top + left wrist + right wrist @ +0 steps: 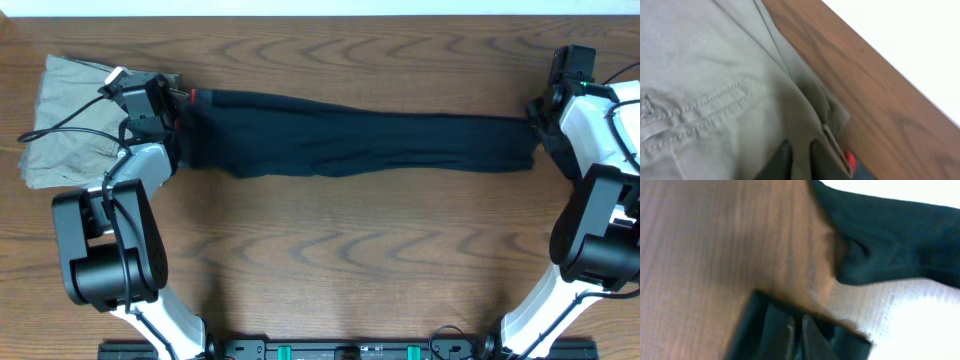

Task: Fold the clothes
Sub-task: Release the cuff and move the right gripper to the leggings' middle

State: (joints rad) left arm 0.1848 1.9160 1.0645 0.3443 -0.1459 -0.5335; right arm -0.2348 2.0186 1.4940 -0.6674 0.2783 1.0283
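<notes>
The clothes, long black leggings (350, 140), lie stretched flat across the table from left to right. Their red-edged waistband (851, 161) is at the left end, where my left gripper (150, 108) sits. In the left wrist view that gripper (799, 150) shows a narrow gap between its fingers, with only khaki cloth behind it. My right gripper (545, 112) is at the ankle end. In the right wrist view its fingertips (799, 330) stand close together, with dark cloth around them. Another dark cloth lies ahead of them.
Khaki-beige trousers (65, 130) lie folded at the far left, partly under the left gripper, and they fill much of the left wrist view (715, 75). The table's back edge (880, 70) runs close behind both grippers. Bare wood (350, 250) lies in front of the leggings.
</notes>
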